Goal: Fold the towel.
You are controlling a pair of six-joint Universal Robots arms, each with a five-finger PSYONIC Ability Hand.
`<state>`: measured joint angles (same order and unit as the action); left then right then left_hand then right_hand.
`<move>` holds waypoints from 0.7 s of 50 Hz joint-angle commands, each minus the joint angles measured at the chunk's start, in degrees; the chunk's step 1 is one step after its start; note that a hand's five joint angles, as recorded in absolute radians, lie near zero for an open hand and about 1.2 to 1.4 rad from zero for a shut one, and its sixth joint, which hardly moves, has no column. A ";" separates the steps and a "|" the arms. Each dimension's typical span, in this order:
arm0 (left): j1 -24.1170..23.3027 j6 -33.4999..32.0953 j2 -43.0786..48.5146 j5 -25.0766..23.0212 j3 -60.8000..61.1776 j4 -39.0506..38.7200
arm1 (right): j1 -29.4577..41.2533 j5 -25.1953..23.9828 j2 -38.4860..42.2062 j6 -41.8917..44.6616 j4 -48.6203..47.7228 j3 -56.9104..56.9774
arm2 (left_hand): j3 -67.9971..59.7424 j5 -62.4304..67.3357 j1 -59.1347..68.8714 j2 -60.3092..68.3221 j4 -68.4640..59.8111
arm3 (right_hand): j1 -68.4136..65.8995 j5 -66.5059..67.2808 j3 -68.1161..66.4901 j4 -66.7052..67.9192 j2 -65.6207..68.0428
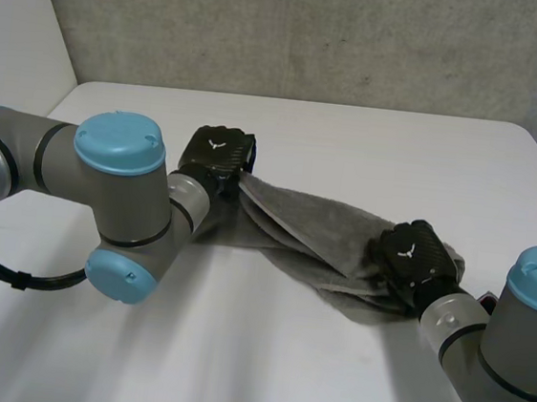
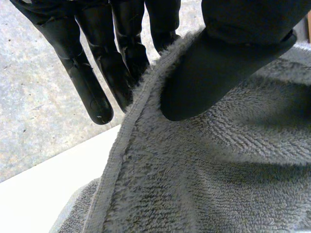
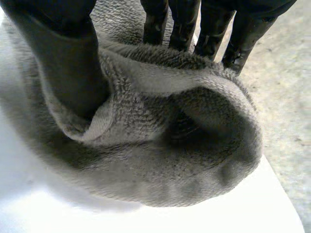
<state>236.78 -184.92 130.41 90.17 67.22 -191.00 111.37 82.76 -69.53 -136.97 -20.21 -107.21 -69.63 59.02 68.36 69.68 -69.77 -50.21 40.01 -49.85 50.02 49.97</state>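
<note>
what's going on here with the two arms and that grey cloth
A robot is handling a grey towel at the white table. The left hand pinches the hem at one end between thumb and fingers; the right hand grips the bunched other end. The towel stretches between them, loosely doubled, not neatly folded.

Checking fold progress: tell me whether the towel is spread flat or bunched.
Bunched, not flat: the towel stretches in layered folds between the left hand and right hand, each pinching an end.
</note>
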 commanded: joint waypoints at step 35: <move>0.43 -0.18 0.02 -0.08 1.60 0.01 | -5.20 -5.76 -7.90 -0.57 4.39 0.25 | -10.37 10.98 11.64 10.32 -10.23 | 15.57 -15.36 15.21 -15.38 -15.33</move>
<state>237.28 -185.10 130.27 90.09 68.75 -190.98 106.83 79.06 -77.66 -137.52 -16.71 -106.88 -69.63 59.02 68.36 69.69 -69.77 -34.62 23.85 -34.83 34.75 35.33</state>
